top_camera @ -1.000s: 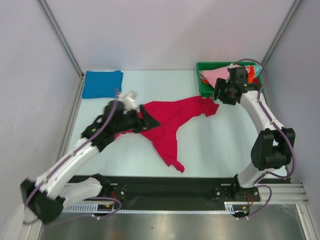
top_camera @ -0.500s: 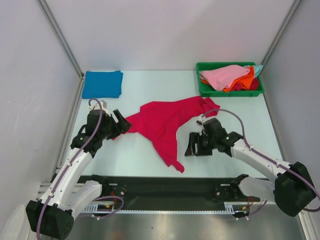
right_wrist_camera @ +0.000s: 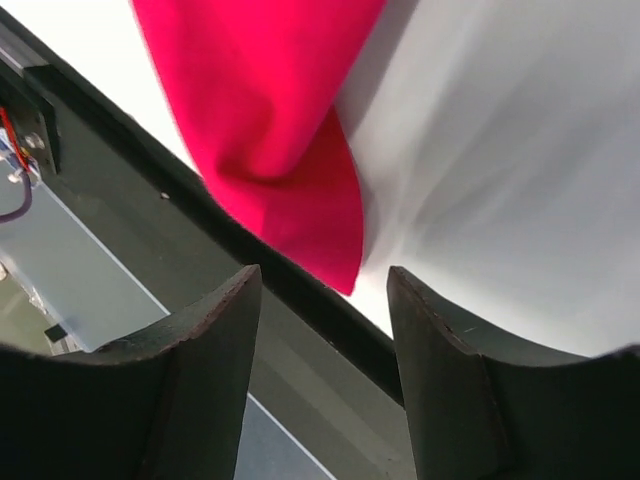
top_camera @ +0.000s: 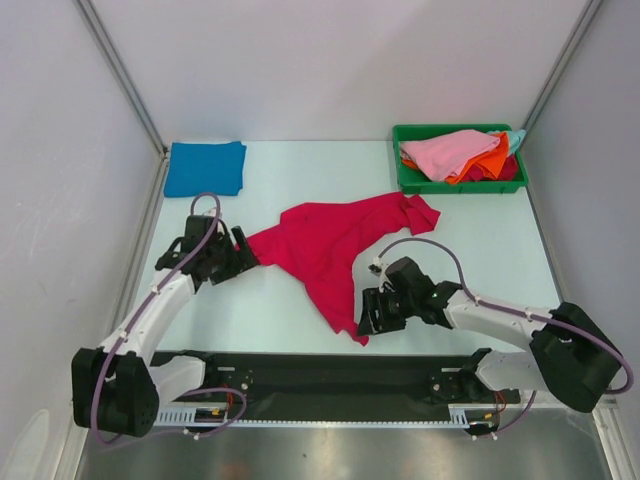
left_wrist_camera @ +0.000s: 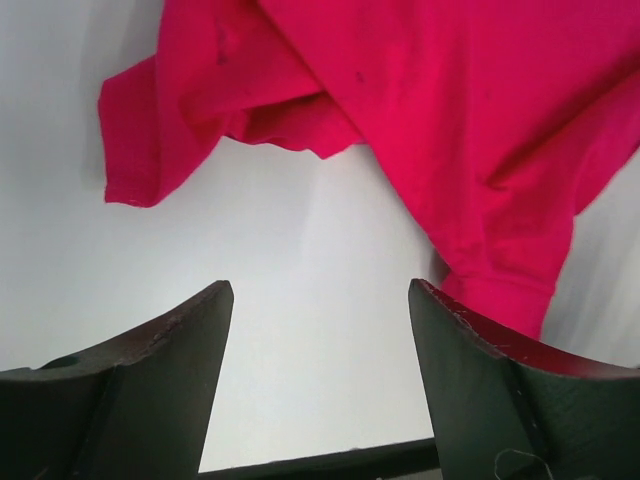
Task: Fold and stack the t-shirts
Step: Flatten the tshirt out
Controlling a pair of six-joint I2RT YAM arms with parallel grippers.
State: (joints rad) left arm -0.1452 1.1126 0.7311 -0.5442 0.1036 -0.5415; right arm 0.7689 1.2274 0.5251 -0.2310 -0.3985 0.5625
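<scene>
The crimson t-shirt (top_camera: 330, 240) lies crumpled and spread across the middle of the table. It also shows in the left wrist view (left_wrist_camera: 430, 110) and in the right wrist view (right_wrist_camera: 270, 110). My left gripper (top_camera: 240, 252) is open and empty, just left of the shirt's left corner. My right gripper (top_camera: 368, 312) is open and empty, just right of the shirt's lower tip near the table's front edge. A folded blue t-shirt (top_camera: 205, 167) lies at the back left. Pink (top_camera: 450, 152), orange (top_camera: 492, 160) and light blue (top_camera: 516, 136) shirts lie piled in the bin.
A green plastic bin (top_camera: 408, 176) stands at the back right. A black rail (top_camera: 330, 375) runs along the near edge of the table. Grey walls with metal posts close in the left, back and right sides.
The right arm has swung from the bin down to the shirt's lower tip at the front. The left gripper has drawn back left, off the shirt's left corner.
</scene>
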